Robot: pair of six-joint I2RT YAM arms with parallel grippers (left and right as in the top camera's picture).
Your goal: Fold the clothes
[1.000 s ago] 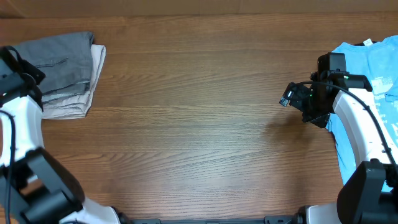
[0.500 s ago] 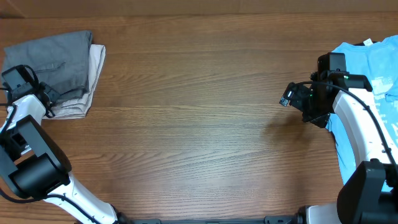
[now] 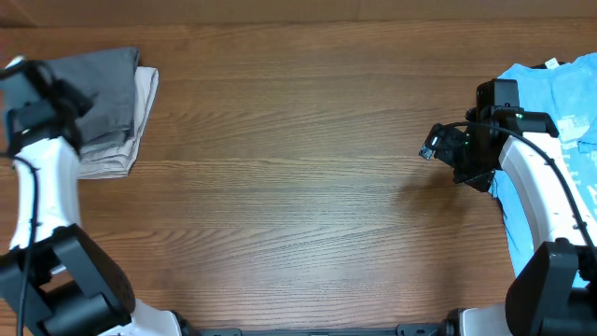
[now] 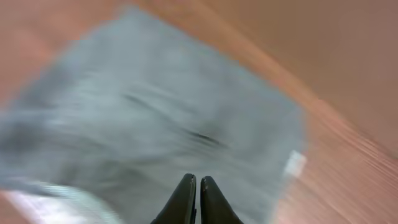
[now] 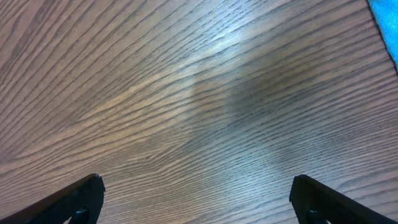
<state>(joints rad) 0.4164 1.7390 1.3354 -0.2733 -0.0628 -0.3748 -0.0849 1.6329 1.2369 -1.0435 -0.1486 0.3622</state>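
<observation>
The overhead camera is looking straight down on the whole wooden table [image 3: 298, 187] from far. The left wrist camera is looking past the left gripper [image 4: 196, 182] from close above the dark-grey shorts [image 4: 174, 118], and its picture is coming out blurred. The right wrist camera is facing bare wood from near, catching a light-blue T-shirt [image 5: 388, 18] corner. The overhead view is sharing the shorts with the left view, the wood with the right.

The left gripper [image 4: 198, 182] was moved sideways further over the dark-grey shorts [image 3: 117, 79], whose left part was thereby covered.
</observation>
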